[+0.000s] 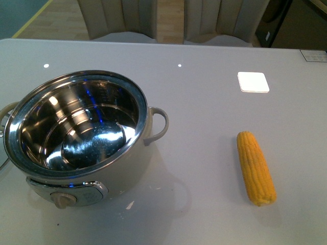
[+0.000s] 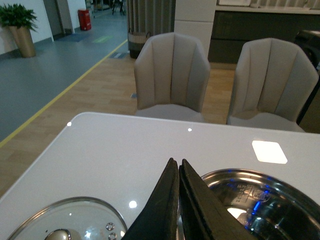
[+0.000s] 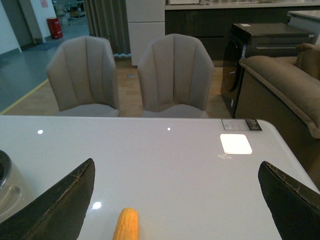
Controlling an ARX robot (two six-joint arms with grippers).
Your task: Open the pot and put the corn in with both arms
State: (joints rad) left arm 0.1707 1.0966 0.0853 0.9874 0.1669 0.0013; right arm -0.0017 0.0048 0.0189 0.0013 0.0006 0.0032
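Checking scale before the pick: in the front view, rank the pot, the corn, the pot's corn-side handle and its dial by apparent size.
Largest to smallest:
1. pot
2. corn
3. handle
4. dial, smallest even though nearest the camera

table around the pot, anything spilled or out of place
Only a small white fleck on the table, just in front of the pot; what it is cannot be told. The corn lies whole, apart from the pot. Nothing looks spilled.
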